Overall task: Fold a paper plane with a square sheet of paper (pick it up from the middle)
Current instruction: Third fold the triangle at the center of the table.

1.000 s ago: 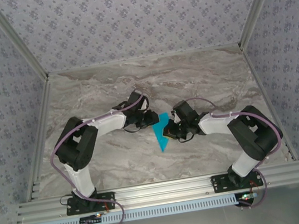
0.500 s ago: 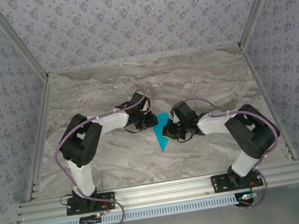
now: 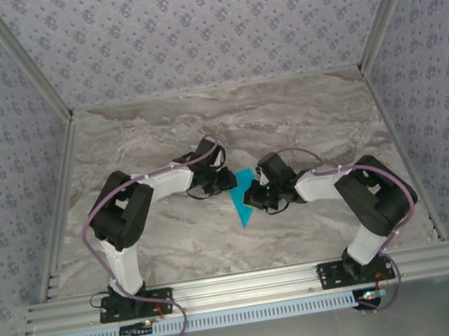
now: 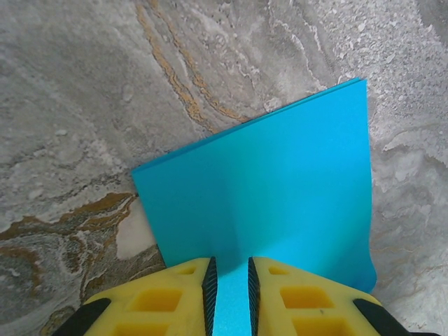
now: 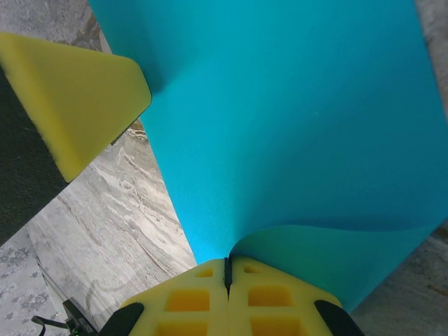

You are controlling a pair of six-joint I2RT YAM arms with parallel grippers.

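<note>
Top external view has the square sheet of paper (image 3: 244,203), creased down to a pointed triangle, mid-table between the two arms on the marble table (image 3: 144,138). Right gripper (image 5: 227,269) is clamped tight on one edge, and the paper bulges into a curl just past the pinch. Left gripper (image 4: 230,269) has its jaws a crack apart with blue showing through the gap, so it looks parked over the sheet, not pinching it. My worry: any tug from the right and the loose side slides, giving a crooked crease or a tear at the pinch.
</note>
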